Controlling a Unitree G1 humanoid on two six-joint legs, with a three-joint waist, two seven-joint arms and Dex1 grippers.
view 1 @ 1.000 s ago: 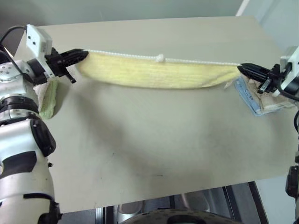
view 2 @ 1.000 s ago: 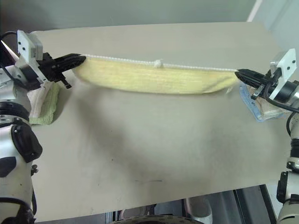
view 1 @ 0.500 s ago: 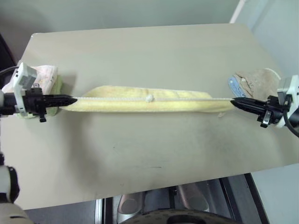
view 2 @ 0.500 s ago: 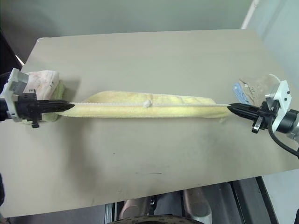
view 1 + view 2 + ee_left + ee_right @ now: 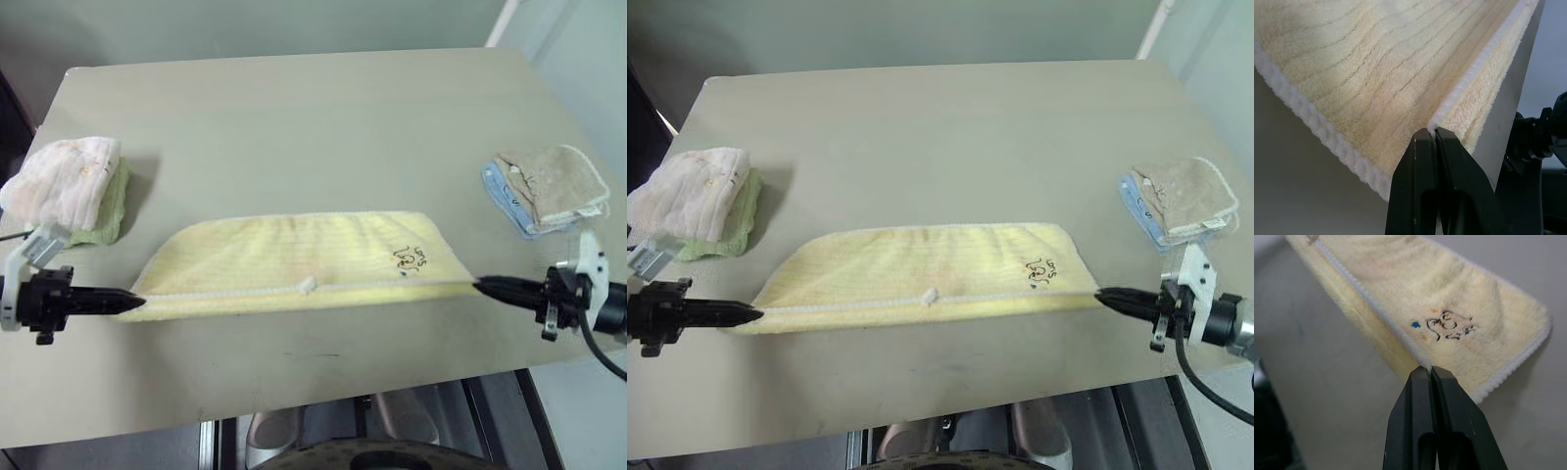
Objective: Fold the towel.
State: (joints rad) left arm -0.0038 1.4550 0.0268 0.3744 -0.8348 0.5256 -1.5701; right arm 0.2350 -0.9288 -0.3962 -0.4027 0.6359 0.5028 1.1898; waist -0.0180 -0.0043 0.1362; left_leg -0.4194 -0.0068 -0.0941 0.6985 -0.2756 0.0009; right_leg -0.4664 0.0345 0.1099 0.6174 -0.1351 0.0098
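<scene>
Towel [image 5: 294, 259] pinched between both pincers

**No readable text on the table**

I am looking for lettering and am finding nothing legible. The pale yellow fluffy terry-cloth towel [image 5: 304, 259] is carrying a small dark embroidered motif [image 5: 1448, 325] with blue and orange specks near its right end, but I cannot tell whether it is forming letters or a figure. I am seeing no labels, brands or numbers that can be read.
</scene>
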